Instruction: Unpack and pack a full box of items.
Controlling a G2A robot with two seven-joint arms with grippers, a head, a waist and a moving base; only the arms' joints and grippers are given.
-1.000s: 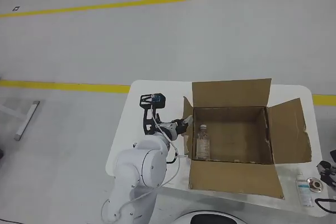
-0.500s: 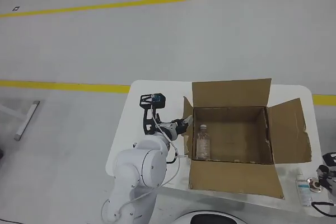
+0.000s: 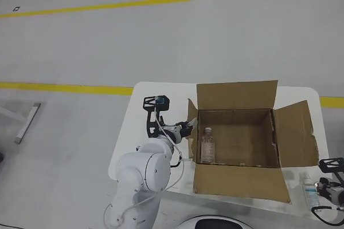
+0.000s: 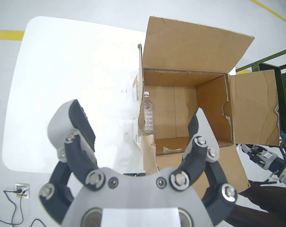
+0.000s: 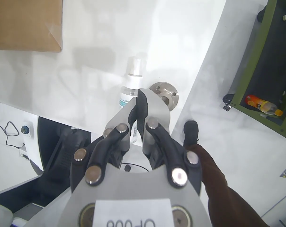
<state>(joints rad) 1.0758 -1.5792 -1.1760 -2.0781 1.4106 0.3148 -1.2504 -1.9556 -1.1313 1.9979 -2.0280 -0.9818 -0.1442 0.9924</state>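
Observation:
An open cardboard box (image 3: 235, 137) stands on the white table (image 3: 155, 103), all flaps spread. One clear plastic bottle (image 3: 207, 146) lies inside along the wall nearest my left arm. My left gripper (image 3: 186, 127) hangs just outside that wall, open and empty; its own view shows the box (image 4: 188, 48) and the bottle (image 4: 148, 114) between its spread fingers (image 4: 76, 114). My right gripper (image 5: 140, 94) is shut with nothing in it. It hovers over a white spray bottle (image 5: 131, 88) and a metal flange (image 5: 165, 94) at the table's right front corner (image 3: 311, 192).
The box's front flap (image 5: 27, 12) sticks out from the rim above the table. A green cart (image 5: 270, 60) with an orange bottle (image 5: 261, 105) in it stands on the floor past the table's edge. Bare tabletop stretches left of the box (image 4: 62, 72).
My right gripper has shifted a little toward the spray bottle and now covers the flange in the top view. The left arm, box and bottle have not moved.

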